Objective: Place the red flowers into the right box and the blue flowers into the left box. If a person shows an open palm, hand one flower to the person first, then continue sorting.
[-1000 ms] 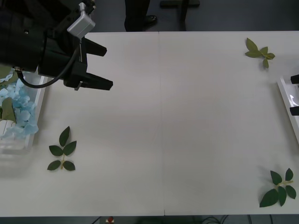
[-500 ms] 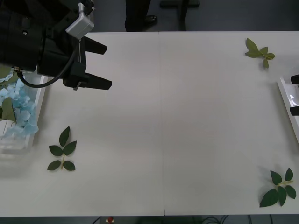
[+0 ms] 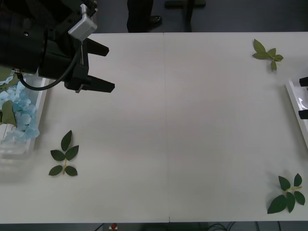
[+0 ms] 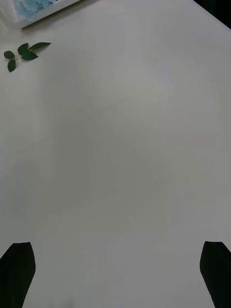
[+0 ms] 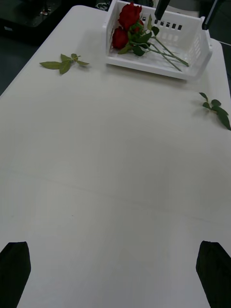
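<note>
Red flowers (image 5: 129, 24) boxed, blue flowers (image 3: 19, 113) boxed.
Left gripper (image 3: 98, 67), wide, at ten o'clock: retreat slowly, clearing left box (image 3: 40, 103).

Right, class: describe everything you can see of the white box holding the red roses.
The right box is a shallow white plastic basket, rectangular, with a raised rim and rows of small slots in its walls. It sits flat at the table's right edge. Red flowers lie inside, blooms bunched at one end, thin green stems slanting across its floor. The right gripper's dark fingers hover, open, over it.
</note>
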Tool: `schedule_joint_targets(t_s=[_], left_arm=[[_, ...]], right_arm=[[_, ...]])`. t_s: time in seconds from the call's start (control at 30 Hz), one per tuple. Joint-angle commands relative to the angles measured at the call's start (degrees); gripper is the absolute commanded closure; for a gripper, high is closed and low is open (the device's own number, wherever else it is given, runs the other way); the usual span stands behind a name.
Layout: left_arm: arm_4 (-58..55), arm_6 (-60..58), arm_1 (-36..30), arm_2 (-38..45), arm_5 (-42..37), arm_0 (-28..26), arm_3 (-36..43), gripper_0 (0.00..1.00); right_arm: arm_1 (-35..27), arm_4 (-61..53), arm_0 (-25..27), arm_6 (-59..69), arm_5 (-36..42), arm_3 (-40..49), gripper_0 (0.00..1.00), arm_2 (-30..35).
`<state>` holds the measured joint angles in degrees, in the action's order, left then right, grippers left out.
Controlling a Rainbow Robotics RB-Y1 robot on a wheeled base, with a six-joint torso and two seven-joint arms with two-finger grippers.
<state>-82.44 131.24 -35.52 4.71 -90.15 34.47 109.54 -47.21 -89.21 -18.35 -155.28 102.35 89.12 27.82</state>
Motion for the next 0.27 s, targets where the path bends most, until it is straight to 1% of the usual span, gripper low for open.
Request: schedule_joint_targets(t_s=[0.03,0.27], left_arm=[[0.09,0.15,0.8,0.3,0.06,0.51,0.68,0.0],[0.09,-0.11,0.8,0.3,0.06,0.51,0.59,0.0]], right_arm=[[-1.48,-0.09,-0.72,0.28,-0.05,1.14,0.0,-0.22],[-1.48,-0.09,-0.72,0.28,-0.05,1.14,0.0,-0.22]])
